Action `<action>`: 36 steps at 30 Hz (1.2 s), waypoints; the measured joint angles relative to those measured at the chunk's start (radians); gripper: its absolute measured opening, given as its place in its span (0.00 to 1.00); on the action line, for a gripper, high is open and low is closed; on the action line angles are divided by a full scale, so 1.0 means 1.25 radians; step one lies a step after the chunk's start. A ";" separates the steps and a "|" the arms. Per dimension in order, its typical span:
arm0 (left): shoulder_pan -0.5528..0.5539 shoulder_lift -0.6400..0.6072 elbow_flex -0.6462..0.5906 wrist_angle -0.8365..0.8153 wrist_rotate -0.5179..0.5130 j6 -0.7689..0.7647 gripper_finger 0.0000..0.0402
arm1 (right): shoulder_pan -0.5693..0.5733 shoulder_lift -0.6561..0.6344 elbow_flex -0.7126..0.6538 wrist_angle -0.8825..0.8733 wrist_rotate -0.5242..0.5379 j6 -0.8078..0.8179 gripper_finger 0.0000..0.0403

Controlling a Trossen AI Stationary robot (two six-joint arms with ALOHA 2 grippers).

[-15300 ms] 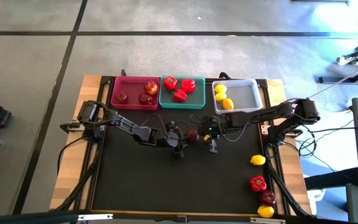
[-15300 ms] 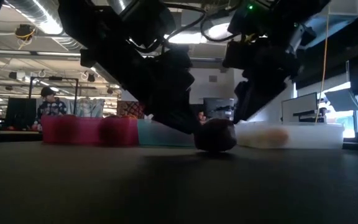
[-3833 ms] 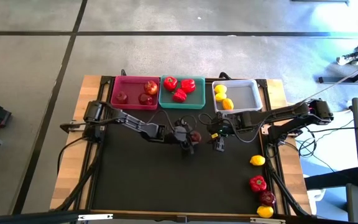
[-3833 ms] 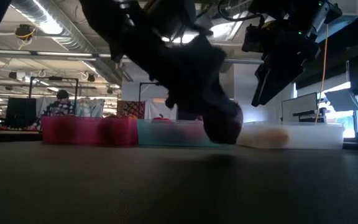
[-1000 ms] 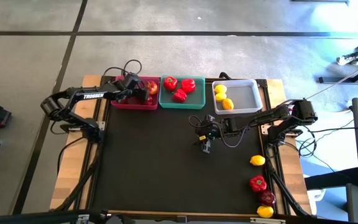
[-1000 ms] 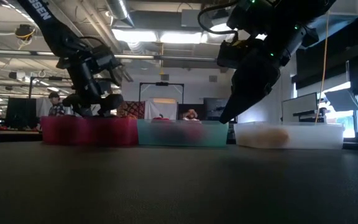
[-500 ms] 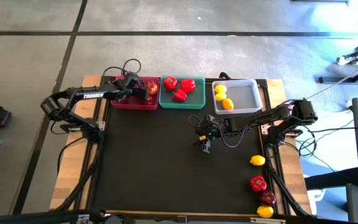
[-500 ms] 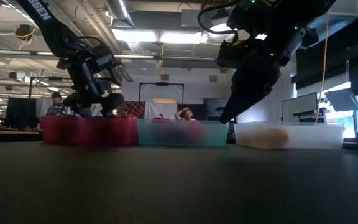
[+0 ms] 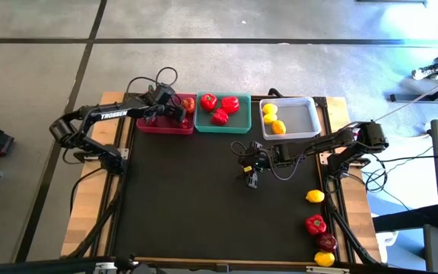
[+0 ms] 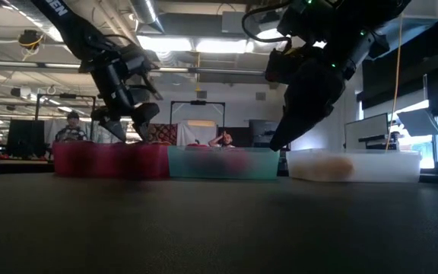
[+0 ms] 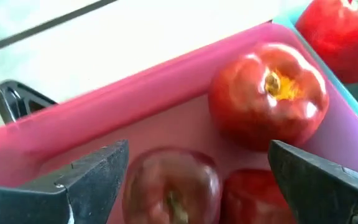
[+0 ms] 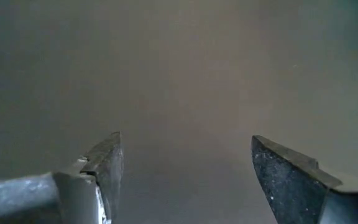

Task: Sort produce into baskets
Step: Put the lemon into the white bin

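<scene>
Four dark red round apples lie in the pink-magenta plastic tray at eleven o'clock. Above them the left gripper hangs spread and empty. The right gripper gapes empty mid-table.

Tabletop centre and left bare. Three trays line far edge. Loose produce crowds right near corner.

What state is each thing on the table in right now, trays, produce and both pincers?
Pink tray: holds apples, left pincer above it.
Teal tray: holds three peppers.
White tray: holds lemons at one end, rest bare.
Left pincer: open, empty, over the apples.
Right pincer: open, empty, over the mat's middle.
Loose produce by the mat's right edge: lemon, pepper, apple, second lemon, all unsorted.
</scene>
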 joint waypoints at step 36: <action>-0.519 -0.255 0.029 -0.064 0.012 -0.137 0.95 | 0.221 -0.251 0.139 -0.683 -0.010 0.214 0.71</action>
